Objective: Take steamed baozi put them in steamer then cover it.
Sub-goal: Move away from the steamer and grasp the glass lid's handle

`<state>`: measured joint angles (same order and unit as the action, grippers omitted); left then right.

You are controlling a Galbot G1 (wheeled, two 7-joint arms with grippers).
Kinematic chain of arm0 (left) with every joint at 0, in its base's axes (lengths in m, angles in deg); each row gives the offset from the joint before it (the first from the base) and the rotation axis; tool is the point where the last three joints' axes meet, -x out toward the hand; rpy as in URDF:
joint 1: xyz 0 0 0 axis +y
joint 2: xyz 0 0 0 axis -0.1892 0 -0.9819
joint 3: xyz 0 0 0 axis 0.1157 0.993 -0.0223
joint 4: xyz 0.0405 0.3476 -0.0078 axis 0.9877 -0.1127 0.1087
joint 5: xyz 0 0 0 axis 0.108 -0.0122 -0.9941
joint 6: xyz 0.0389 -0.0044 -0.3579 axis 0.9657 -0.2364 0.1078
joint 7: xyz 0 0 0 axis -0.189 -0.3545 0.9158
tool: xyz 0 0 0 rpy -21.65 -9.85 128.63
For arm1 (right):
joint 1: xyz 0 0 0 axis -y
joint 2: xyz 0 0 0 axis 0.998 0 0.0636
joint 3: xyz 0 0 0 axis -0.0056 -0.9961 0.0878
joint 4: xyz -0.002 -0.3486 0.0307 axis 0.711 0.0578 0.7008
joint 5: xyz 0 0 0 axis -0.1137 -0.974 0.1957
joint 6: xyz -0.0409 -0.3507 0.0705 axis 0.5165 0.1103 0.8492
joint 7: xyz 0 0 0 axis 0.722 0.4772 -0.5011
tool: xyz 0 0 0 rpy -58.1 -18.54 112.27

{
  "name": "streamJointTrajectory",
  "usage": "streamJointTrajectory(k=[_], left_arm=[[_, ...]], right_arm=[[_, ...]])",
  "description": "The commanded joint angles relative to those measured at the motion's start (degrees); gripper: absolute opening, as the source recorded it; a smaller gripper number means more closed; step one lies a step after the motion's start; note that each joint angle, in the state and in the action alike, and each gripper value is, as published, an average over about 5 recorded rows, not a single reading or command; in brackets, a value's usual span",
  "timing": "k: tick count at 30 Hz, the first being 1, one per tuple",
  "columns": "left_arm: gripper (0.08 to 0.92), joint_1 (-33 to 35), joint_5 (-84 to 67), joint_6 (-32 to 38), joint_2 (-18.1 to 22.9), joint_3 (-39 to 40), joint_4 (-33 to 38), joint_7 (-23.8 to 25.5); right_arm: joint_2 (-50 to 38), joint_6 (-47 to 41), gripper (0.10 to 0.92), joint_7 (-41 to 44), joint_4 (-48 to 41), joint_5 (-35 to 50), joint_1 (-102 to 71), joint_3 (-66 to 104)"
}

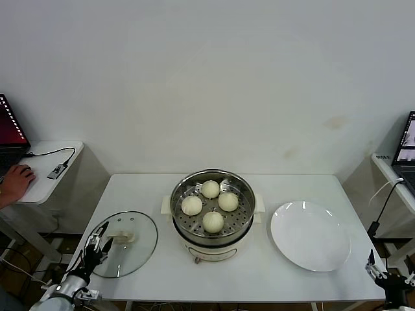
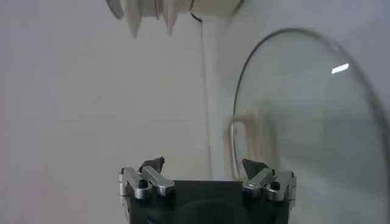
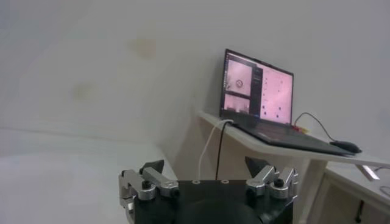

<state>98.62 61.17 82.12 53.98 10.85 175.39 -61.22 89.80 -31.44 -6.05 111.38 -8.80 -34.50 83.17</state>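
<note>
The steel steamer (image 1: 241, 219) stands mid-table with four cream-white baozi (image 1: 210, 189) on its perforated tray. The glass cover (image 1: 139, 243), with a cream-white handle (image 1: 123, 238), lies flat on the table left of the steamer. My left gripper (image 1: 98, 243) is open at the cover's front-left rim, empty. In the left wrist view the cover (image 2: 317, 122) and its handle (image 2: 239, 143) lie just ahead of the open gripper (image 2: 203, 164), and the steamer's base (image 2: 177, 7) shows farther off. My right gripper (image 1: 379, 272) is open and empty, low beside the table's front right corner.
An empty white plate (image 1: 310, 235) lies right of the steamer. A side table with a laptop (image 1: 11, 133), a cable and a person's hand (image 1: 16, 181) stands at the left. Another laptop (image 3: 257, 97) sits on a side table at the right.
</note>
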Motion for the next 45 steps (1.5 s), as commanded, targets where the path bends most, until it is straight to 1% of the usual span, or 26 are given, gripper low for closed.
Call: streamJointTrajectory(k=[1, 19, 22, 31, 35, 40, 43, 45], left_arm=[[0.823, -6.62, 1.43, 0.2, -0.61, 2.65, -4.84, 0.71], [0.823, -10.59, 0.82, 0.13, 0.78, 5.27, -8.83, 1.46], [0.792, -10.76, 0.82, 0.07, 0.92, 5.47, -9.37, 1.67], [0.541, -10.78, 0.19, 0.18, 0.99, 5.2, -10.88, 1.03], [0.428, -10.36, -0.84, 0.18, 0.91, 4.89, -10.39, 0.17], [0.281, -8.62, -3.0, -0.31, 0.3, 3.81, -5.46, -0.26], [0.196, -6.34, -5.22, -1.53, -0.79, 2.61, -0.66, 0.32], [0.16, -4.33, -6.99, -2.67, -1.9, 1.57, 3.24, 1.45]], right_arm=[[0.41, 0.22, 0.823, -0.19, -0.47, 0.05, -0.33, 0.55], [0.79, 0.47, 0.823, -0.08, -1.12, -0.86, 0.11, 0.18], [0.81, 0.51, 0.823, -0.07, -1.28, -1.01, 0.2, 0.13], [0.83, 0.7, 0.823, 0.05, -1.42, -1.11, 0.36, -0.3], [0.86, 0.59, 0.823, 0.33, -1.01, -0.16, 0.21, -1.52], [0.99, 0.76, 0.823, 0.54, -0.46, -0.33, 0.11, -3.2], [0.94, 0.76, 0.823, 0.59, 0.06, 0.04, -0.4, -4.55], [1.0, 0.75, 0.823, 0.61, 0.42, 0.18, -0.79, -5.38]])
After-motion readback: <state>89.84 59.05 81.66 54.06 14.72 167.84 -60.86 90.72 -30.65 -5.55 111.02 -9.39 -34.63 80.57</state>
